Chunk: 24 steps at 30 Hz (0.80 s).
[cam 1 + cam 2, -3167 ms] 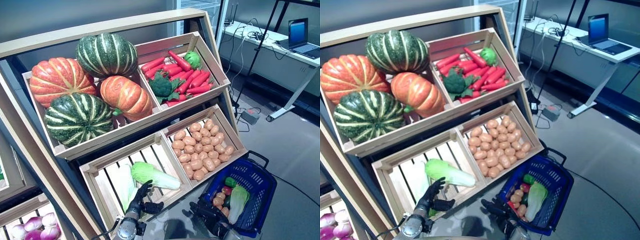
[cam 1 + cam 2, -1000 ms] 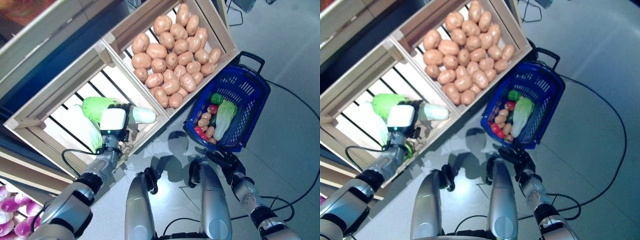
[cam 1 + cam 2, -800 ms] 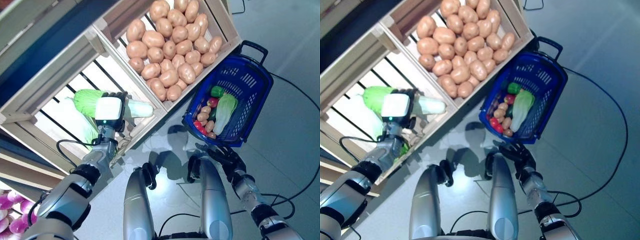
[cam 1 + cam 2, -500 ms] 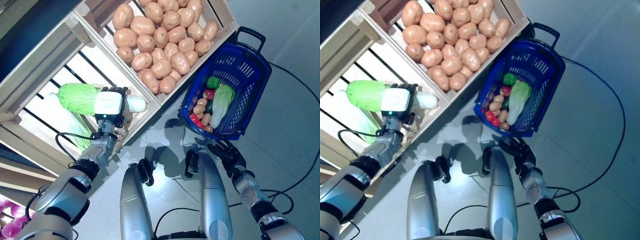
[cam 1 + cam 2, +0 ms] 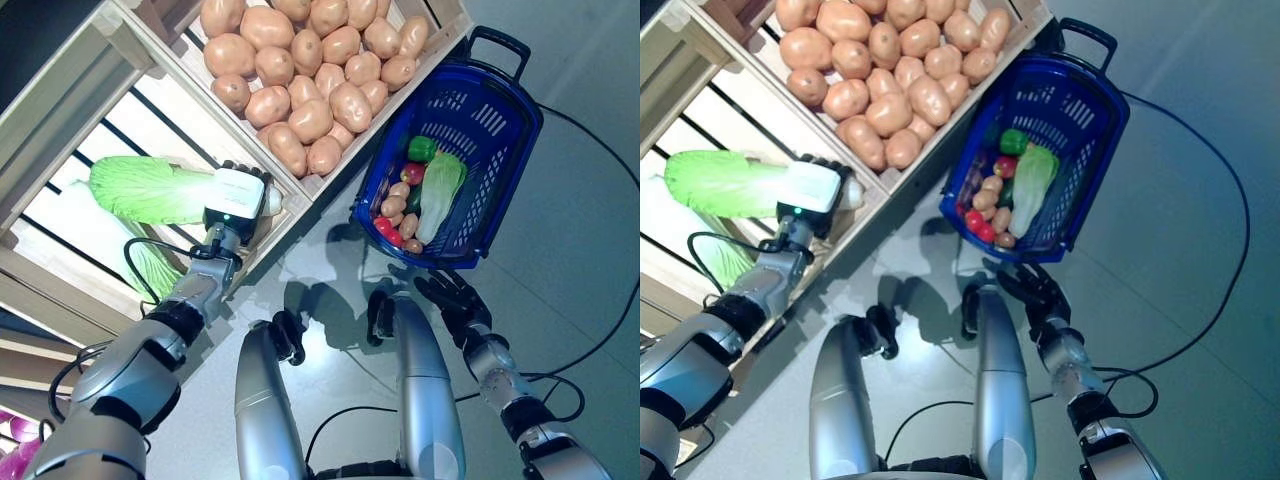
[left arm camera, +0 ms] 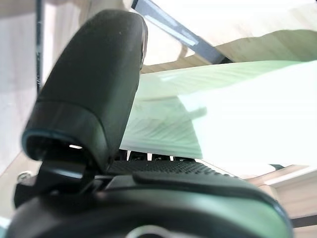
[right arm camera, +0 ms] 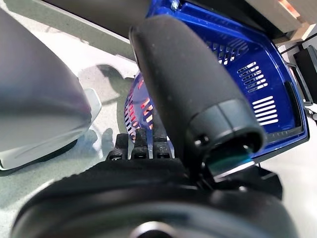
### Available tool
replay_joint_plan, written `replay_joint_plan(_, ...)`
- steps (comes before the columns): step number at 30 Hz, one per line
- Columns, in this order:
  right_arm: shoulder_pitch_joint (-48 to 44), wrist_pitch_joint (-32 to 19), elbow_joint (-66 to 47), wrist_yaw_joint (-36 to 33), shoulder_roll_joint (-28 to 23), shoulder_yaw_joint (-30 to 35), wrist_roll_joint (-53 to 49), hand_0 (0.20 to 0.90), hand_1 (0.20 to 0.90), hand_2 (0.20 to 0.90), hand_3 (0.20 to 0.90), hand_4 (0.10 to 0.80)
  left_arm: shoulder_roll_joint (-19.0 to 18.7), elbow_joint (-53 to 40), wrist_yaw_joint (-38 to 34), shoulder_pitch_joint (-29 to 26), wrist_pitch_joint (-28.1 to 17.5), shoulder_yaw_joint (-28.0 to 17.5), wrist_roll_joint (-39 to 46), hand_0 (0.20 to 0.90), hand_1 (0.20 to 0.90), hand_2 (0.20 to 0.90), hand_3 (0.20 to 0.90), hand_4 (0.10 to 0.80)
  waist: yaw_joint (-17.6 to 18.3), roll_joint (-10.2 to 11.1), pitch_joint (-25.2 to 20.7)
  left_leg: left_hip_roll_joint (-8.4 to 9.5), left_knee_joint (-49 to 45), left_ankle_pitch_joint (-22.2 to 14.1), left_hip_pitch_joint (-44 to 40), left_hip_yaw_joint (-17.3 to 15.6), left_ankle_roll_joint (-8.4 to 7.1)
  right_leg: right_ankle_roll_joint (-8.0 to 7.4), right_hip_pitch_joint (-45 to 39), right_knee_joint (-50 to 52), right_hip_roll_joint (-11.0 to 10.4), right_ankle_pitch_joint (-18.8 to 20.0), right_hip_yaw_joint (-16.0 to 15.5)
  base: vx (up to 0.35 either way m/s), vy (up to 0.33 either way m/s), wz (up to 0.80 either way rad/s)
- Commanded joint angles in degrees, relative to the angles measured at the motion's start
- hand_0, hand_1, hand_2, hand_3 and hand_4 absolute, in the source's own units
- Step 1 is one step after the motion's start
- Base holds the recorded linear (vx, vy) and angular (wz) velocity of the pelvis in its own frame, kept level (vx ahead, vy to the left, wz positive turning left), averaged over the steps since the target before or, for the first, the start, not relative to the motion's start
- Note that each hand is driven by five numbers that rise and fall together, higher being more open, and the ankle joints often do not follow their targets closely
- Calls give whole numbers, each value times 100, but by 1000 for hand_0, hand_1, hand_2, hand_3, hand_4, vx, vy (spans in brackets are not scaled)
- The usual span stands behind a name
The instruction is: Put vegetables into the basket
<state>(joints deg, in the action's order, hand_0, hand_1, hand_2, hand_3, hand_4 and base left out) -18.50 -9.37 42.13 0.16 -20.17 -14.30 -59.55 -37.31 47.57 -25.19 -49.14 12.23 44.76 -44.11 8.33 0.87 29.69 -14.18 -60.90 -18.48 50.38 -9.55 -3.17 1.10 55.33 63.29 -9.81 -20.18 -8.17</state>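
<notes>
A mock grocery shop: slanted wooden produce crates (image 5: 120, 60) of potatoes (image 5: 310, 75), and a blue shopping basket (image 5: 500, 130) on grey floor (image 5: 590, 250).

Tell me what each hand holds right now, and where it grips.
Left hand is open around the cabbage's pale stem end, not gripping it yet. Right hand holds nothing.

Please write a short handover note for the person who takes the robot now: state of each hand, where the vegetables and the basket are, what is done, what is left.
Left hand: open around the long pale-green napa cabbage, at the slatted wooden crate; a second cabbage lies under it there.
Right hand: open, holding nothing, low near the floor just short of the blue plastic basket.
Basket stands on the floor beside the crate of brown potatoes.
Done: the basket already holds a cabbage, a green pepper, red vegetables and some potatoes.
Left: grip the cabbage, carry it across to the basket and release it.
</notes>
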Motion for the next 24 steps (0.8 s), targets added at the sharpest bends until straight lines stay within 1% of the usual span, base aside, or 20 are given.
replay_joint_plan(1,53,-441,-729,-389,-50,61,-449,900,900,900,900,800,-246,345,133,-639,466,90,295,900,900,900,900,800,107,29,-27,97,-281,-771,18,-317,163,-493,-286,-234,-215,94,40,-38,-10,-5)
replay_joint_plan(6,136,-578,-1210,-543,-161,188,-545,900,900,900,900,800,-389,572,242,-810,759,-82,539,900,900,900,900,800,156,42,10,26,-460,-760,432,-352,174,-488,114,-81,-201,112,20,-50,-6,-5)
replay_joint_plan(10,245,-751,-1443,-621,-213,338,-604,900,900,900,900,800,-513,720,486,-949,960,-197,712,900,900,900,900,800,166,44,10,-4,-609,-744,760,-338,198,-467,419,45,-242,116,-23,-59,-19,-5)
replay_joint_plan(14,212,-927,-1431,-607,-235,433,-716,900,900,900,900,800,-572,871,656,-1025,1010,-242,714,900,900,900,900,800,144,50,10,6,-733,-760,942,-293,222,-436,593,175,-298,76,-64,-69,-29,3)
replay_joint_plan(15,186,-952,-1423,-607,-235,456,-731,900,900,900,900,800,-578,897,681,-1026,983,-251,729,665,665,665,665,643,133,51,10,16,-758,-765,964,-280,222,-432,612,203,-312,65,-73,-54,-23,-6)
replay_joint_plan(16,165,-977,-1409,-598,-234,471,-752,900,900,900,900,800,-582,913,724,-1031,930,-255,722,396,396,396,396,464,124,49,10,22,-769,-770,971,-275,224,-428,617,212,-320,56,-83,-61,-23,8)
replay_joint_plan(17,117,-990,-1389,-596,-247,502,-797,900,900,900,900,800,-600,920,791,-1044,906,-259,736,300,300,300,300,400,108,51,10,31,-781,-772,984,-264,226,-419,623,224,-334,46,-101,-60,-20,48)
replay_joint_plan(20,-37,-951,-1321,-642,-235,520,-850,900,900,900,900,800,-653,901,664,-1026,664,-283,765,300,300,300,300,400,62,43,10,65,-725,-746,876,-244,223,-400,510,213,-354,28,-153,-66,-9,42)
replay_joint_plan(24,-94,-901,-1255,-640,-211,526,-888,900,900,900,900,800,-695,828,645,-939,497,-309,741,300,300,300,300,400,36,31,10,89,-544,-695,566,-284,207,-399,195,64,-334,42,-183,-34,7,-21)
